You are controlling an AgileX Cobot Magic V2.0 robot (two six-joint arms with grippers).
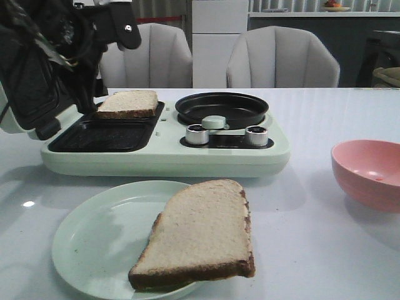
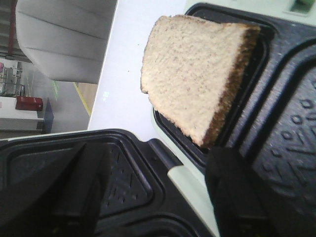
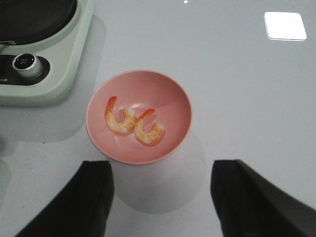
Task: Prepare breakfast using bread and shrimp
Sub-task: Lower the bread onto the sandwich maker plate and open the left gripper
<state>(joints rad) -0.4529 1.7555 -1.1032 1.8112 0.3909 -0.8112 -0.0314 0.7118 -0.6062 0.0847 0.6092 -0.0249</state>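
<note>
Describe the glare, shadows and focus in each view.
Front view: a small ceiling-light glint on the table, soft shadow under the breakfast maker. Left wrist view: the bread is sharp, the room behind slightly blurred. Right wrist view: a bright square reflection on the table; the pink bowl casts a faint shadow.

Front view: the breakfast maker (image 1: 165,150) spans the middle of the frame, blocking straight passage across the table (image 1: 312,237). Its raised lid (image 1: 34,75) and the left arm (image 1: 94,31) fill the upper left. One bread slice (image 1: 129,104) overhangs the grill plate's (image 1: 103,135) far edge. The plate (image 1: 94,244) with the second slice (image 1: 200,234) occupies the lower centre. The pink bowl (image 1: 369,172) sits at the right edge. Bare tabletop lies between plate and bowl, lower right.
</note>
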